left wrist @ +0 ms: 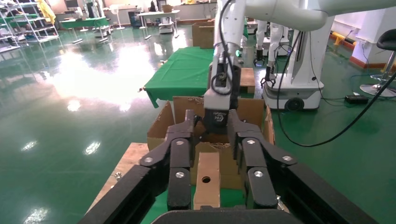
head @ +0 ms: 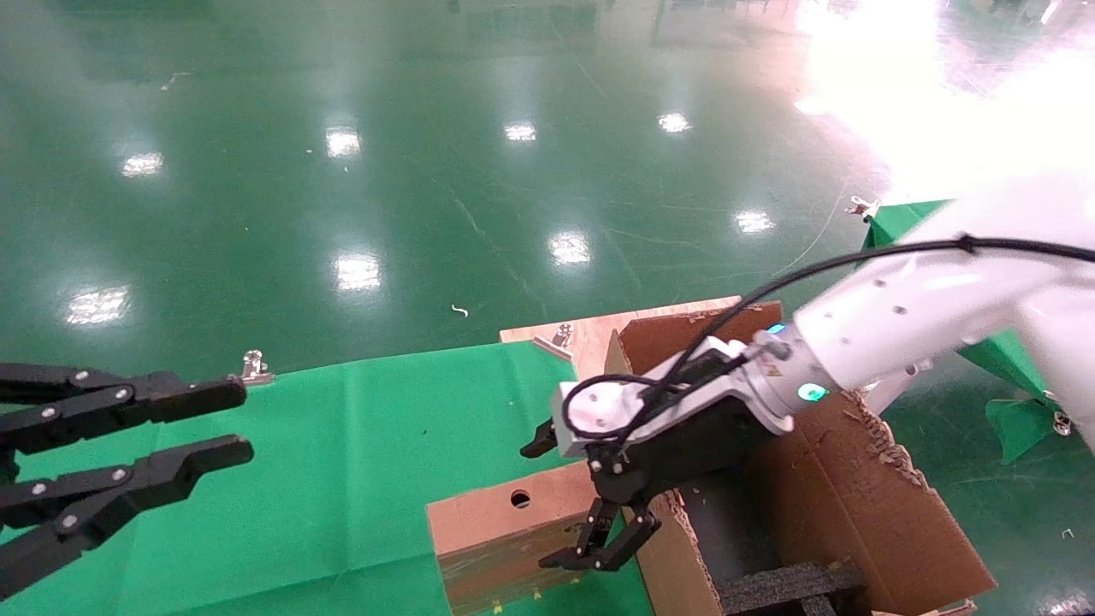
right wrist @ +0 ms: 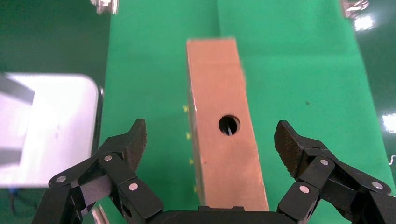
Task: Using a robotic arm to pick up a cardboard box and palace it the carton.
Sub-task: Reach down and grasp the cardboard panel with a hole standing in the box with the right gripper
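Note:
The cardboard box (head: 500,526) is small, flat and brown with a round hole, and stands on edge on the green cloth beside the carton. The robotic arm (head: 898,321), white with a teal ring, reaches over the carton (head: 843,492). Its right gripper (head: 586,560) is open, with its fingers astride the box's near end and not touching it. In the right wrist view the box (right wrist: 219,140) lies between the spread fingertips (right wrist: 135,137). My left gripper (head: 242,419) is partly closed and empty at the far left. In the left wrist view it (left wrist: 210,116) faces the box (left wrist: 208,179) and the carton (left wrist: 161,128).
A green cloth (head: 342,479) covers the table, held by metal clips (head: 254,368). A wooden board (head: 590,329) shows behind the carton. Black foam inserts (head: 791,586) lie inside the carton. A second green-draped table (head: 1009,359) stands at the right.

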Controlling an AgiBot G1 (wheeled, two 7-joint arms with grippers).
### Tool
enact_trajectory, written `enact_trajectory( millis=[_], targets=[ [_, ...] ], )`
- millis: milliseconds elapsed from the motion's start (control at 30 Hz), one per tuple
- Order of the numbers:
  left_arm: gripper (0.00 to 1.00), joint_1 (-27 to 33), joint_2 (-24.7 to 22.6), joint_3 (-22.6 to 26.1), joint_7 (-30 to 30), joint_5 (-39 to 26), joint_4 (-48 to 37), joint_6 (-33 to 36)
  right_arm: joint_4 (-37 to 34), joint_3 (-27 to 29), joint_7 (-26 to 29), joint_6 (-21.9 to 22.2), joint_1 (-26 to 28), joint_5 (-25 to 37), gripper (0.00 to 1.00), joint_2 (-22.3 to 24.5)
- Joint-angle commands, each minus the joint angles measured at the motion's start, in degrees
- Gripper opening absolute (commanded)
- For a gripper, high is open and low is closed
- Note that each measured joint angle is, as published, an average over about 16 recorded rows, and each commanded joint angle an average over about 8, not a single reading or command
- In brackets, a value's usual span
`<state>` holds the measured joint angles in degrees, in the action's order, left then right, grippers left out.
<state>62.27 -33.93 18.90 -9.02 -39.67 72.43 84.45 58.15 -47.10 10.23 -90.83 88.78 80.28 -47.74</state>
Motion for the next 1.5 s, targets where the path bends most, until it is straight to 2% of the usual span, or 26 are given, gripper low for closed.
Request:
enact_trajectory(
  millis=[33, 267, 300, 500, 533, 567, 767, 800, 1500],
  targets=[
    [0.00, 0.0, 0.0, 0.0, 0.0, 0.0, 0.0, 0.0, -2.1, -2.4, -1.3, 0.0, 2.0, 1.7, 1.00, -1.6],
    [0.00, 0.0, 0.0, 0.0, 0.0, 0.0, 0.0, 0.0, -9.0, -10.4, -5.1, -0.1, 7.5, 5.4, 1.00, -7.2],
    [0.06, 0.0, 0.0, 0.0, 0.0, 0.0, 0.0, 0.0, -10.0, -11.4, -5.6, -0.1, 8.2, 5.6, 1.00, -7.9],
    [0.81, 0.0, 0.0, 0.0, 0.0, 0.0, 0.0, 0.0, -14.7, -16.5, -8.8, -0.1, 10.8, 5.4, 1.00, -11.3],
    [0.94, 0.0, 0.0, 0.0, 0.0, 0.0, 0.0, 0.0, -15.3, -17.2, -9.2, -0.1, 11.1, 5.3, 0.92, -11.7],
    [1.00, 0.0, 0.0, 0.0, 0.0, 0.0, 0.0, 0.0, -15.7, -17.7, -9.5, -0.1, 11.3, 5.2, 0.80, -12.0],
    [1.00, 0.0, 0.0, 0.0, 0.0, 0.0, 0.0, 0.0, -18.0, -20.1, -10.9, -0.1, 12.5, 4.4, 0.05, -13.5],
    [1.00, 0.0, 0.0, 0.0, 0.0, 0.0, 0.0, 0.0, -18.2, -20.3, -11.0, -0.1, 12.6, 4.4, 0.01, -13.6],
    [1.00, 0.0, 0.0, 0.0, 0.0, 0.0, 0.0, 0.0, -17.2, -19.3, -10.6, -0.1, 12.0, 4.5, 0.00, -13.0]
  ],
)
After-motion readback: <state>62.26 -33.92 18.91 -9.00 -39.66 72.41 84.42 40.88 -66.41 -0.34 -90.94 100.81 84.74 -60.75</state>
